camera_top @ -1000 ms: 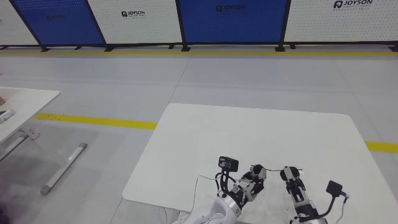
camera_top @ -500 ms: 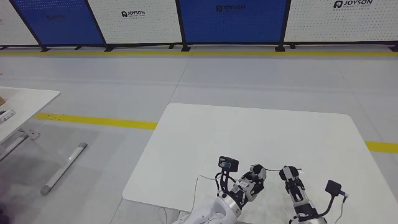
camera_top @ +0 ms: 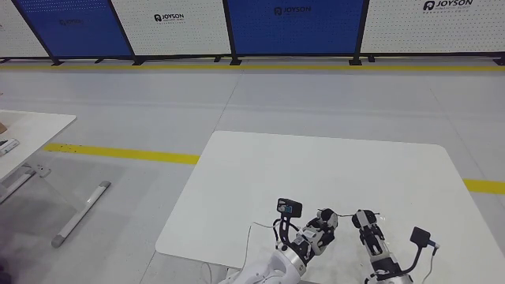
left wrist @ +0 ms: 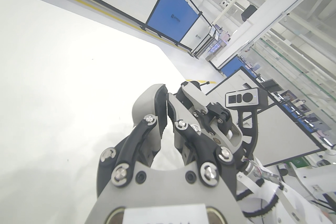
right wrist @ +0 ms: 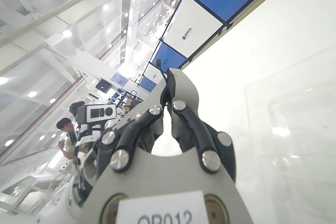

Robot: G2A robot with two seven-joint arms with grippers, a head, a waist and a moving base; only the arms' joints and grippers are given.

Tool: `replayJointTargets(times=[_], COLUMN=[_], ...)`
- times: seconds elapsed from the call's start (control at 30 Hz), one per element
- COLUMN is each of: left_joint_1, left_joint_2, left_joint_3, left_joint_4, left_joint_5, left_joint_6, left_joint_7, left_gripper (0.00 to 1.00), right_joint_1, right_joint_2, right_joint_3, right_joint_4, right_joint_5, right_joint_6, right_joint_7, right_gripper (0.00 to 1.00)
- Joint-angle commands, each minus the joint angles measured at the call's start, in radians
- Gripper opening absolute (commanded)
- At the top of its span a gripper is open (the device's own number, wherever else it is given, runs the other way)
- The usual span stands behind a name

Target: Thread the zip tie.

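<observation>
Right gripper (right wrist: pixel 168 79): we see its jaws pinched fully together on the zip tie (right wrist: pixel 160 66), whose thin black end pokes out past the tips.
Left gripper (left wrist: pixel 167 97): its jaws are pressed together, and the zip tie also sits between them.
Why so: we judge they are held tip to tip, the right at 3 o'clock of the left, to line up strap and head.
Table (camera_top: pixel 316 166): both grippers hang over its 6 o'clock edge.
Writing: there is a printed sticker (right wrist: pixel 160 209) on the right wrist and logos on the panels (camera_top: pixel 296 16) at 12 o'clock, and we leave both unread.
</observation>
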Motion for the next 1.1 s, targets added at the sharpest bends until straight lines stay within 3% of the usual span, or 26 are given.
replayJointTargets(times=[0.0,0.1,0.3,0.5,0.9,1.07], left_joint_1=[0.0,-0.003,-0.001,0.006,0.003,0.003], left_joint_2=[-0.002,-0.003,-0.003,-0.003,-0.002,-0.002], left_joint_3=[-0.007,-0.024,-0.042,-0.047,-0.04,-0.04], left_joint_4=[0.001,0.004,-0.005,-0.016,-0.015,-0.015], left_joint_5=[-0.043,-0.119,-0.148,-0.124,-0.102,-0.102], left_joint_6=[-0.006,-0.026,-0.025,-0.004,-0.005,-0.005], left_joint_7=[-0.011,-0.046,-0.062,-0.043,-0.068,-0.068], left_gripper=[0.0,0.0,0.0,0.0,0.0,0.0], right_joint_1=[-0.002,-0.01,-0.019,-0.026,-0.026,-0.011], right_joint_2=[0.002,0.005,0.013,0.018,0.023,0.019], right_joint_3=[0.004,0.011,0.022,0.027,0.033,0.025], right_joint_4=[-0.006,-0.02,-0.026,-0.032,-0.032,-0.02], right_joint_5=[0.005,0.005,-0.012,-0.019,-0.005,-0.021], right_joint_6=[0.0,0.0,0.0,0.0,0.0,0.024], right_joint_7=[0.006,0.009,0.014,-0.014,-0.018,-0.005], right_gripper=[0.0,0.0,0.0,0.0,0.0,0.0])
